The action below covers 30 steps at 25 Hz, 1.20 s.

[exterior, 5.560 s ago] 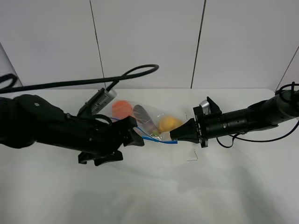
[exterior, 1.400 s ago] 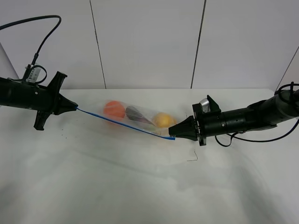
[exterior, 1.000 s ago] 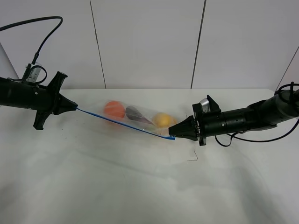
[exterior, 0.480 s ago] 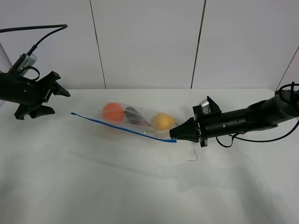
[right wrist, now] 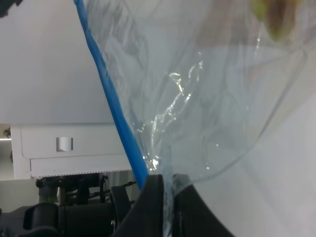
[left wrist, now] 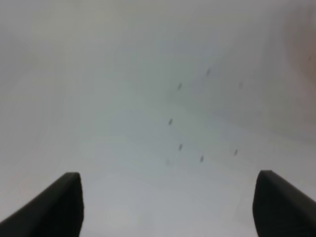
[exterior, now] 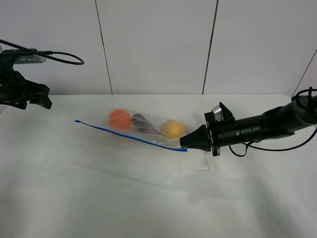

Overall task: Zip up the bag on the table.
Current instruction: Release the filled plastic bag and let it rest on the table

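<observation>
Bag lies on table, centre-rear, blue zip strip along its near edge, running diag. from far left end down to R corner. Orange, eggplant, pear seen inside, in a row.

R gripper: jaws clenched on the strip's R corner; wrist view shows plastic pinched between the fingers. Prob. reason: anchors that end so the strip stays straight while it is worked.

L gripper: jaws spread wide, nothing between them, raised at far L edge, well apart from bag. Its wrist view gives only blurred tabletop w/ dark specks.

Vs. earlier: approx. 1 s back the L gripper was pinching the strip's L end, strip taut and lifted between both arms. It has since let go and pulled away L and rearward; that end now rests on the table. R arm, bag and contents unmoved over the last half sec.

Assessment: strip reads as one unbroken line, so seal likely done; cannot confirm from here.
</observation>
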Each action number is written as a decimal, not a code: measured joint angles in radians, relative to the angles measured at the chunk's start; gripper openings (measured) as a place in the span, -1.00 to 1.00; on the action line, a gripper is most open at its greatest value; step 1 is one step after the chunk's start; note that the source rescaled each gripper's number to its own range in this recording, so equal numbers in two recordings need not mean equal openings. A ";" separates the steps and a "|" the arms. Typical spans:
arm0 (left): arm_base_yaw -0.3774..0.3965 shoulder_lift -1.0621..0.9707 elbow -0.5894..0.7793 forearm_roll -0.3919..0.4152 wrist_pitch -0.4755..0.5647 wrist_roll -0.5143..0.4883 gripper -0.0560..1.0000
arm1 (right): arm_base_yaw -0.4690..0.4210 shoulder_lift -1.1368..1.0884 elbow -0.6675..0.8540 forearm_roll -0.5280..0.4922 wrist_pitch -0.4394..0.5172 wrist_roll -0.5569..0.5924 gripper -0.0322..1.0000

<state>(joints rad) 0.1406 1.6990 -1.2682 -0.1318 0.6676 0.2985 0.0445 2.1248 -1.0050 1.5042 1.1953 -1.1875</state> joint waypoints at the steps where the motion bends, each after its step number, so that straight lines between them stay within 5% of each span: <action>1: 0.000 0.000 -0.008 0.014 0.035 -0.011 1.00 | 0.000 0.000 0.000 0.000 0.000 0.000 -0.94; 15: -0.098 -0.006 -0.119 0.194 0.491 -0.204 0.97 | 0.000 0.000 0.000 -0.003 0.002 0.000 -0.94; 30: -0.098 -0.229 -0.105 0.100 0.493 -0.196 0.83 | -0.001 0.000 0.000 -0.003 0.003 0.000 -0.94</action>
<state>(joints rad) 0.0427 1.4701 -1.3729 -0.0317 1.1608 0.1022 0.0435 2.1248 -1.0050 1.5013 1.1979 -1.1875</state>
